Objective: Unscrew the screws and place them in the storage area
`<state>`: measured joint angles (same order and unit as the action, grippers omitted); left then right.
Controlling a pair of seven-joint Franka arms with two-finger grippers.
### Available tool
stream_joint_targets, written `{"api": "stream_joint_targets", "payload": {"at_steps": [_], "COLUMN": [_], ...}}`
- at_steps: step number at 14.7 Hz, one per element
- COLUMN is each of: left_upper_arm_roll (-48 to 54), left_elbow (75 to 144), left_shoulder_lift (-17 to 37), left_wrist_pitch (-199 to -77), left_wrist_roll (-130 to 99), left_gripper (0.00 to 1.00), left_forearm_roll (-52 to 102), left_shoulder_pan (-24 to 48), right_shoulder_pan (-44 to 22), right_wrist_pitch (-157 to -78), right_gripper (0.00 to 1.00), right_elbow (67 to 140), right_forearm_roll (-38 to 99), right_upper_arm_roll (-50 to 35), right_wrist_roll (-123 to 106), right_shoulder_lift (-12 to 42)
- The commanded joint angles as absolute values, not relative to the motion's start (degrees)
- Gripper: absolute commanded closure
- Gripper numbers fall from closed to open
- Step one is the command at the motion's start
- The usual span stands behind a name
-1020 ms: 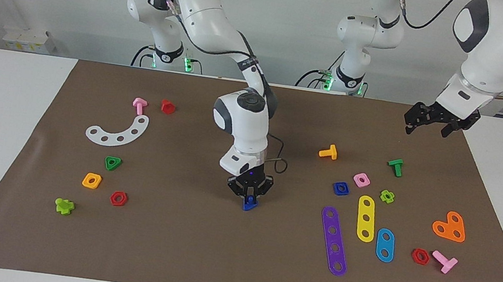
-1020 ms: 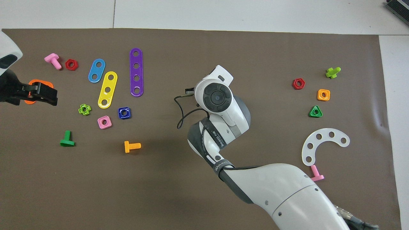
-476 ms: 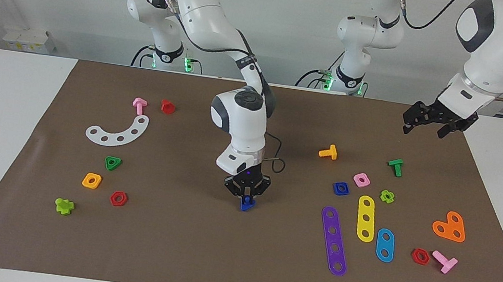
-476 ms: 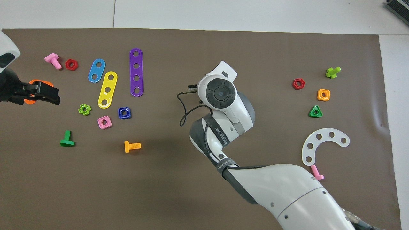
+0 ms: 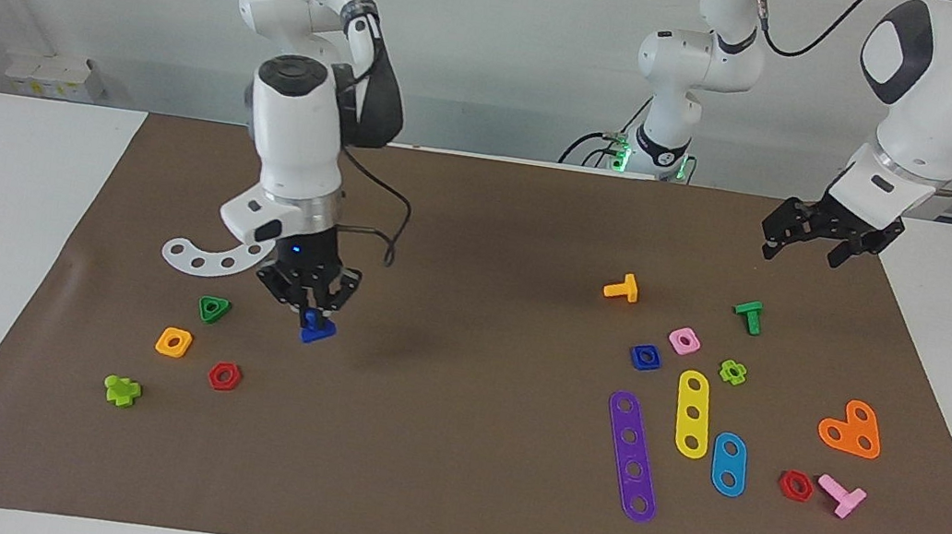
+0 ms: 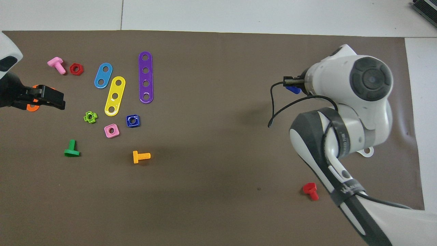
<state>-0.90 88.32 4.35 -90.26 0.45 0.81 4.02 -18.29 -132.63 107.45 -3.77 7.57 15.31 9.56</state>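
Observation:
My right gripper [image 5: 311,316] is shut on the dark-blue triangular-head bolt [image 5: 318,331] and holds it up in the air over the mat, beside the green triangular nut [image 5: 214,309]. In the overhead view the bolt [image 6: 293,90] peeks out from under the right wrist. The matching blue square nut [image 5: 645,357] lies on the mat toward the left arm's end, next to a pink square nut [image 5: 685,340]; it also shows in the overhead view [image 6: 132,120]. My left gripper [image 5: 820,239] is open and empty, raised over the mat's edge at the left arm's end.
An orange square nut [image 5: 174,342], a red hex nut [image 5: 224,376], a lime cross piece [image 5: 121,390] and a white curved plate [image 5: 198,256] lie around the right gripper. Purple [image 5: 632,457], yellow and blue plates, an orange heart plate [image 5: 851,430] and several bolts lie toward the left arm's end.
My right gripper has lifted the blue bolt from the mat's middle and carried it toward the right arm's end, beside the green triangular nut. The left gripper has hardly moved.

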Motion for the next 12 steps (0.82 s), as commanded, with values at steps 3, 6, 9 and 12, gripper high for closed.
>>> {"api": "stream_joint_targets", "payload": {"at_steps": [3, 6, 9, 12], "left_upper_arm_roll": [-0.97, -1.05, -1.05, -1.14], "left_elbow": [91.58, 93.24, 93.52, 93.43], "left_shoulder_lift": [2.11, 1.5, 1.32, 1.41], "left_wrist_pitch": [-93.25, -95.53, -95.8, -95.98], "left_wrist_roll": [1.58, 1.58, 1.76, 1.76], "left_gripper": [0.0, 0.0, 0.0, 0.0], "left_forearm_roll": [1.93, 1.93, 1.93, 1.93], "left_shoulder_pan": [3.69, 3.69, 3.69, 3.69], "right_shoulder_pan": [-11.08, -9.23, -8.35, -8.35], "right_wrist_pitch": [-141.48, -149.66, -152.65, -156.6], "right_gripper": [1.0, 1.0, 1.0, 1.0], "right_elbow": [126.36, 131.74, 131.75, 131.66], "right_forearm_roll": [-3.34, -3.25, -3.25, -3.25], "right_upper_arm_roll": [6.42, 6.42, 6.42, 6.33], "right_wrist_roll": [7.75, 7.38, 7.47, 8.0], "right_shoulder_lift": [2.11, 3.42, 5.79, 8.87]}}
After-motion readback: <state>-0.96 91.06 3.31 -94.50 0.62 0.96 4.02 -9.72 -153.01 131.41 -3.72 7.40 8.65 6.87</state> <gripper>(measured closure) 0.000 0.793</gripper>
